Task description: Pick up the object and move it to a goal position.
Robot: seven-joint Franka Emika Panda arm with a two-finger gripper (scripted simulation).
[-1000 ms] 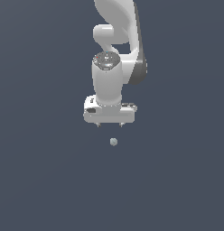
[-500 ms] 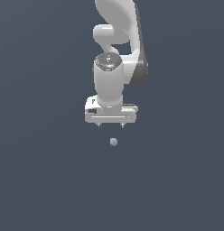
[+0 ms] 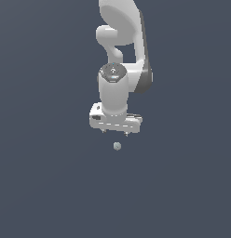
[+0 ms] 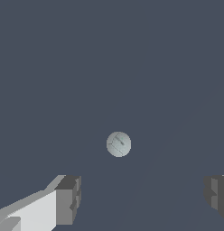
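The object, a tiny pale grey-blue ball [image 3: 117,146], lies on the dark grey surface just in front of the white arm's hand in the exterior view. My gripper [image 3: 115,132] hangs right above and slightly behind it, open, with only short finger stubs showing under the white hand. In the wrist view the ball [image 4: 119,144] sits between and beyond the two grey fingertips [image 4: 68,199], which stand wide apart with nothing between them. Gripper and ball are apart.
The plain dark grey surface [image 3: 52,186] fills everything around the arm. No goal marker shows in either view.
The gripper has shifted slightly toward the exterior view's right, closer over the ball. The ball has not moved.
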